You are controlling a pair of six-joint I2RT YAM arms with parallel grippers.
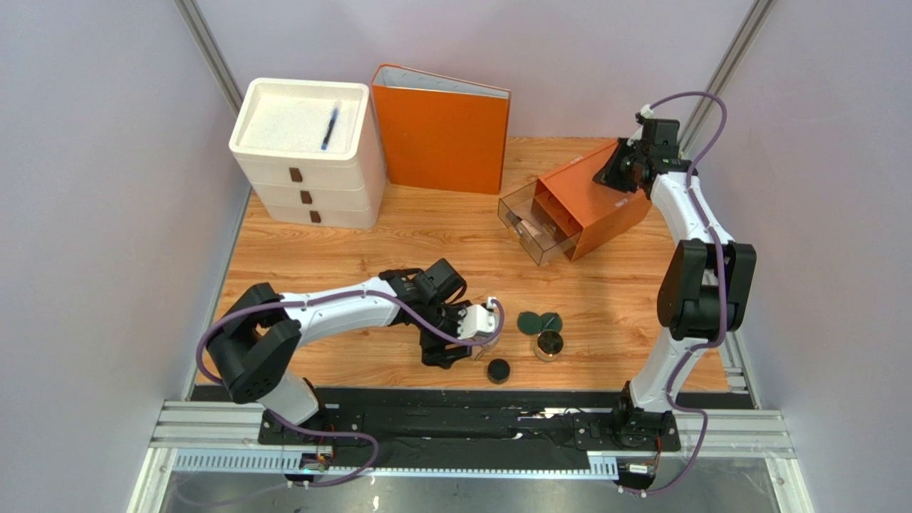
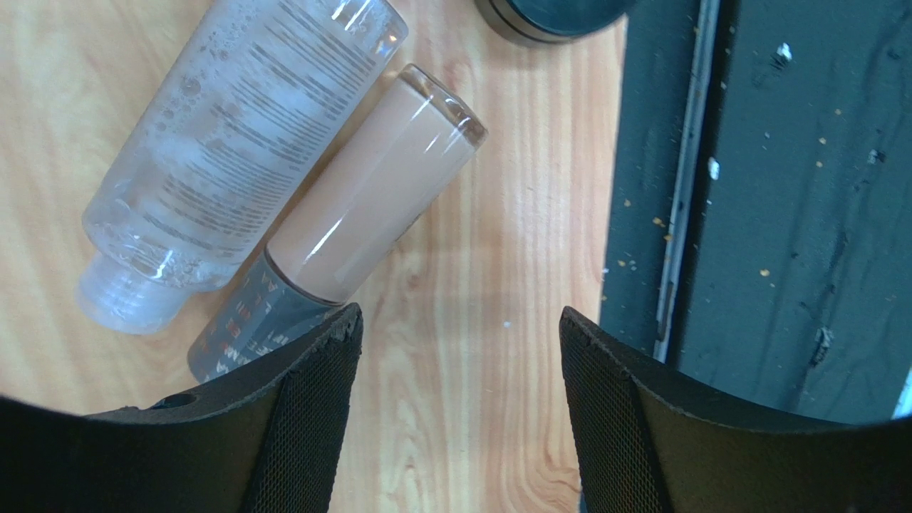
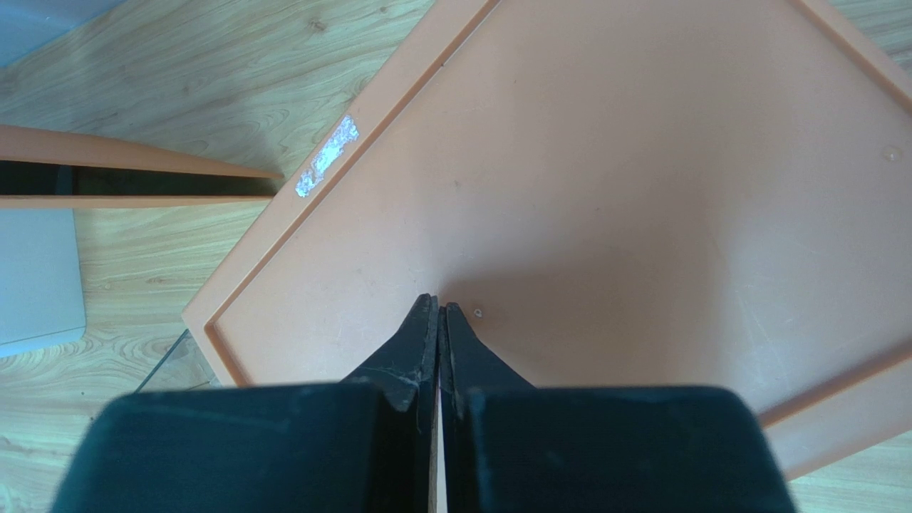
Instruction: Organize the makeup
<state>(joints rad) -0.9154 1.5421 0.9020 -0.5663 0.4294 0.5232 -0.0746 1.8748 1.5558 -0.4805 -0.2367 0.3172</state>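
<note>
In the left wrist view a clear tube [image 2: 230, 139] and a beige foundation bottle [image 2: 364, 203] lie side by side on the wood. My left gripper [image 2: 458, 326] is open and empty just beside the bottle's capped end. A black round pot [image 2: 551, 13] shows at the top edge. In the top view my left gripper [image 1: 484, 324] hides the tube and bottle. The black pot [image 1: 499, 370], a dark green twin-disc compact [image 1: 540, 321] and a gold-rimmed jar [image 1: 549, 343] lie to its right. My right gripper [image 3: 441, 310] is shut and empty, its tips at the orange drawer box's top [image 3: 642, 192].
The orange box [image 1: 594, 198] has a clear drawer [image 1: 532, 224] pulled out. A white drawer unit [image 1: 305, 155] with a blue pen [image 1: 330, 126] on top stands back left, with an orange binder [image 1: 441, 112] beside it. The black base rail [image 2: 749, 214] borders the near edge.
</note>
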